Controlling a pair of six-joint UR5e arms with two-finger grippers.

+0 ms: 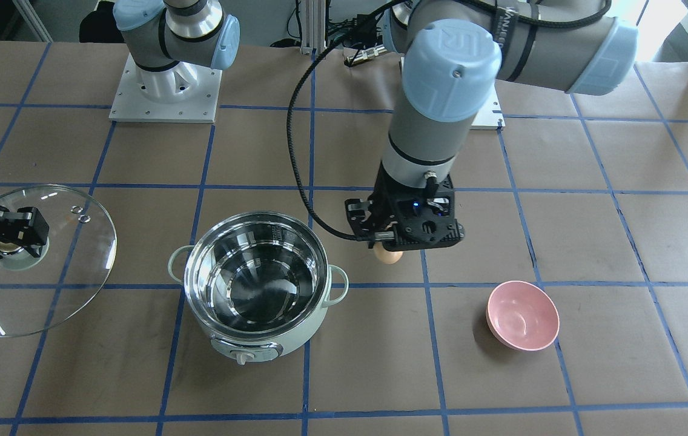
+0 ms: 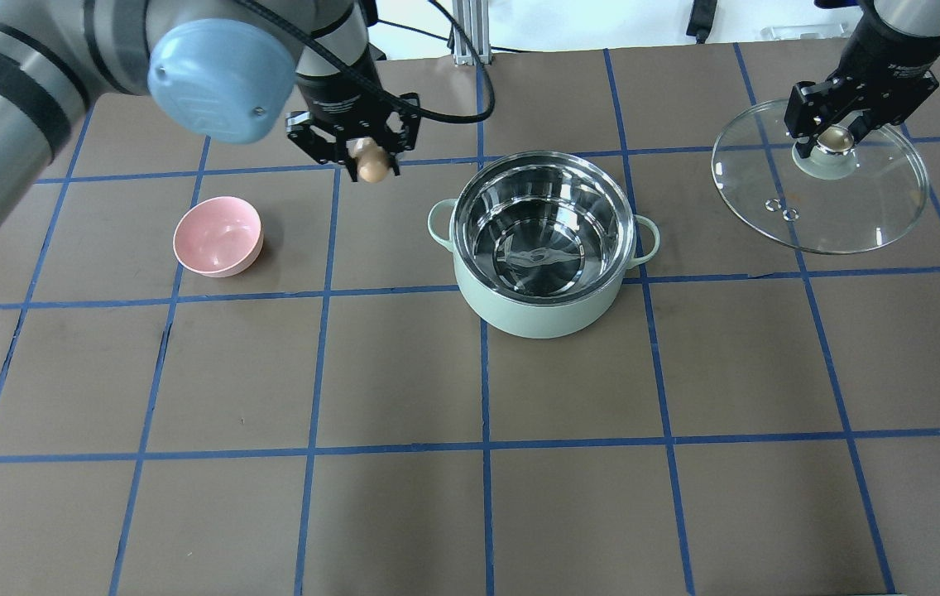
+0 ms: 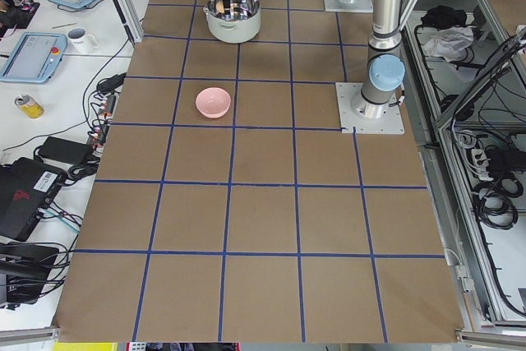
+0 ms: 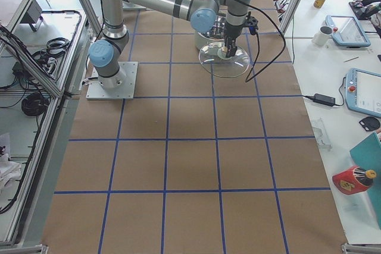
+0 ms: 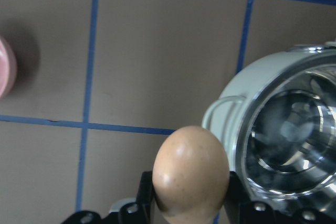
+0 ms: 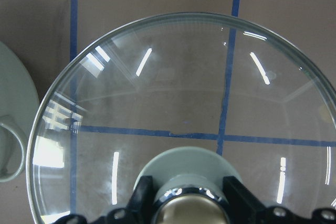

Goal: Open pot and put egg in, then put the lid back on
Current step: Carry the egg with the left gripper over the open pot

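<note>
The mint-green pot stands open in the middle of the table, its steel inner empty; it also shows in the front view. My left gripper is shut on the tan egg and holds it in the air just left of the pot; the egg fills the left wrist view beside the pot's loop handle. My right gripper is shut on the gold knob of the glass lid, held to the right of the pot. The lid also shows in the right wrist view.
A small pink bowl sits left of the pot, out past the left gripper; it also shows in the front view. The table is brown with a blue tape grid. A black cable hangs from the left arm.
</note>
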